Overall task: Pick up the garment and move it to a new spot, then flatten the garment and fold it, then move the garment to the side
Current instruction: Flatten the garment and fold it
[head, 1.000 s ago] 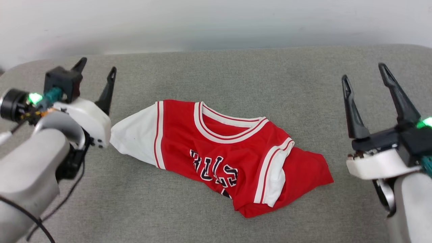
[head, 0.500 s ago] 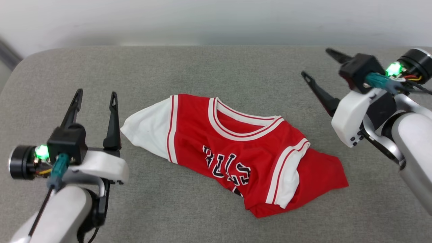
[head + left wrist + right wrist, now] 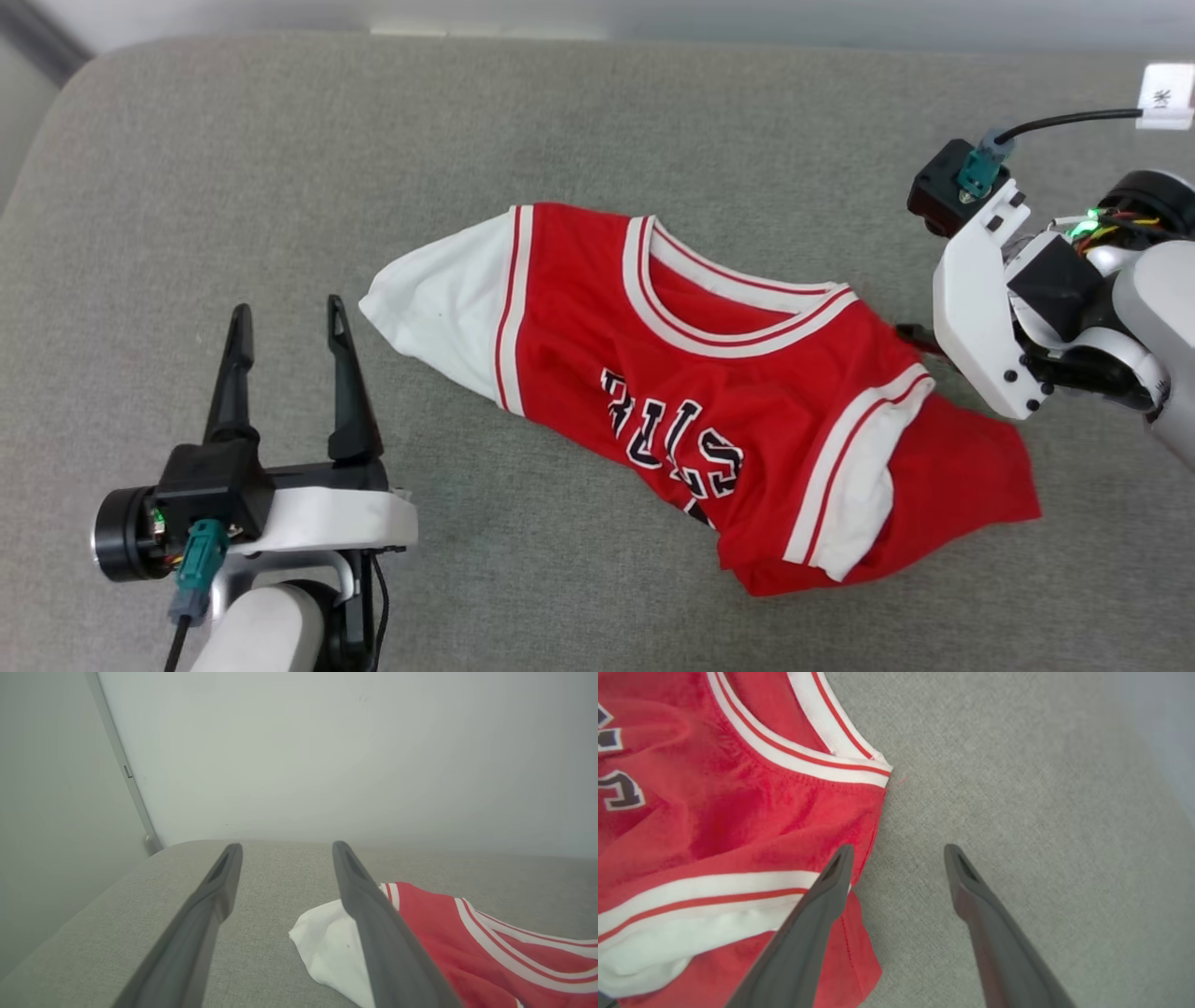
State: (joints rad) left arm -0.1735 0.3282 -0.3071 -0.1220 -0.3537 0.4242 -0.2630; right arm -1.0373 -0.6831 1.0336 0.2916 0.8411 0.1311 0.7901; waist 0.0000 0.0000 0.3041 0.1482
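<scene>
A grey upholstered surface with rounded corners carries a red jersey. The jersey lies crumpled at the middle, nearer the right edge, with its black white-outlined letters facing up. One white sleeve spreads toward the left edge. The left gripper is near the left edge, jaws wide and empty, just beside that sleeve but apart from it. The right gripper, jaws wide, straddles the jersey's right-hand edge, with one finger over red cloth and the other over bare grey.
</scene>
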